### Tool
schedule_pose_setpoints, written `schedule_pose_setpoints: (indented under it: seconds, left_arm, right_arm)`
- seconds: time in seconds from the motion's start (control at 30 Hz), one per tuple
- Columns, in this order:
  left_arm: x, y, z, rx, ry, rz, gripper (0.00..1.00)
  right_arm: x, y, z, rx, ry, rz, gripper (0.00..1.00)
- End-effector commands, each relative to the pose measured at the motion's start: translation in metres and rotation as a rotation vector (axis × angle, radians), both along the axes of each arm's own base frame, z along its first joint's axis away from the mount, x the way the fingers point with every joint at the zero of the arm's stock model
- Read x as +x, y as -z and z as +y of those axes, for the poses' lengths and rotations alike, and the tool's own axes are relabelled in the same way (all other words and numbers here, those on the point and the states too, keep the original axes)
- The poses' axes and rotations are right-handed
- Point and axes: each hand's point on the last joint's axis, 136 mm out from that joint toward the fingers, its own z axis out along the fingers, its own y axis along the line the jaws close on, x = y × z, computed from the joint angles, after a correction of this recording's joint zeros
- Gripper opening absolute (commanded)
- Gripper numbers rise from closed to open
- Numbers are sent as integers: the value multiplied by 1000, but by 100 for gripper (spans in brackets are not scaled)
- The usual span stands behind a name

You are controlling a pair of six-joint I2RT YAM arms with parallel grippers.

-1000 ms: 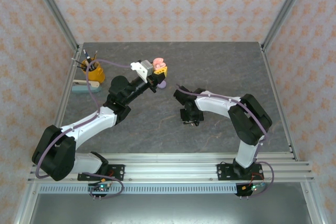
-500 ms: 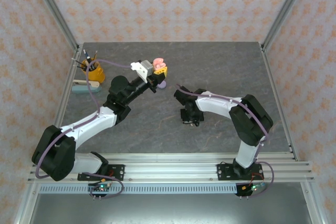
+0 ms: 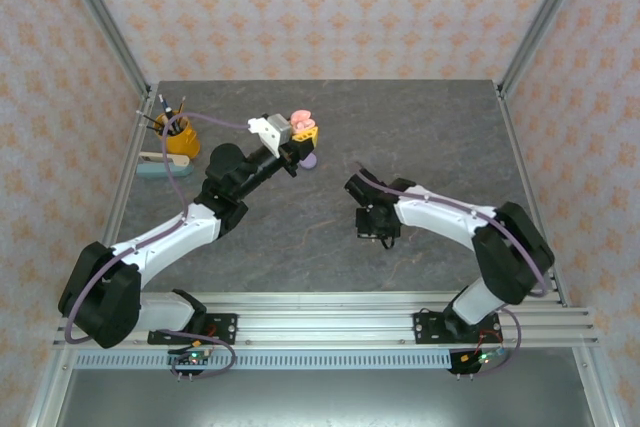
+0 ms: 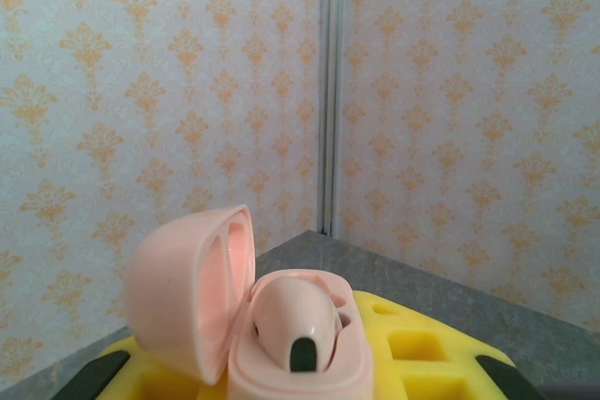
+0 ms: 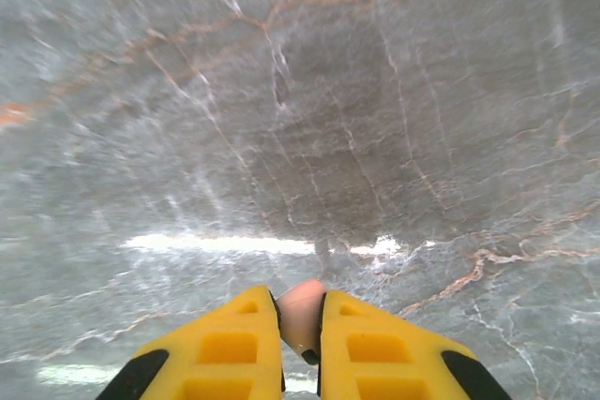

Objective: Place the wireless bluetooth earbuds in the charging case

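Pink case [image 4: 281, 325], lid open: clamped in left gripper [image 3: 305, 131], at the table's [image 3: 430, 127] 11 o'clock. Pink earbud [image 5: 301, 316]: pinched between the narrowed fingers of right gripper [image 5: 298, 303], at 4 o'clock from the case.

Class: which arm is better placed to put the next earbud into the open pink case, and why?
Right. The right end effector pinches a salmon-pink earbud, while the left end effector is occupied holding the open case with one bud seated.
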Motion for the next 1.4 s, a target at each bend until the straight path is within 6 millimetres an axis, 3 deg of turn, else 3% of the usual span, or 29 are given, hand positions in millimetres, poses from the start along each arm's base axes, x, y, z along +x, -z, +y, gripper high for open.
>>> schedule_pose_setpoints:
  seconds: [0.0,0.23,0.4,0.6,0.8,1.13,1.37]
  left_arm:
    - [-1,-31,7,-23,-18,-68,0]
    - [1,-31,5,-20,-14,-61,0]
    - [3,-29,5,-17,-15,-54,0]
    - [5,-21,3,-12,-9,-35,0]
    - [8,-10,-3,5,14,-13,0]
    - [8,3,-26,36,108,7,0]
    - [5,-2,-47,43,181,-7,0]
  right_arm:
    - [16,-27,-1,52,70,-130,13]
    - [38,-88,-2,168,128,-301,13]
    - [48,-120,-4,220,148,-365,13]
    - [59,-160,-5,279,162,-437,13]
    - [75,-215,-4,342,165,-542,13]
    - [98,-317,8,453,126,-740,14]
    - [109,-357,25,540,86,-806,14]
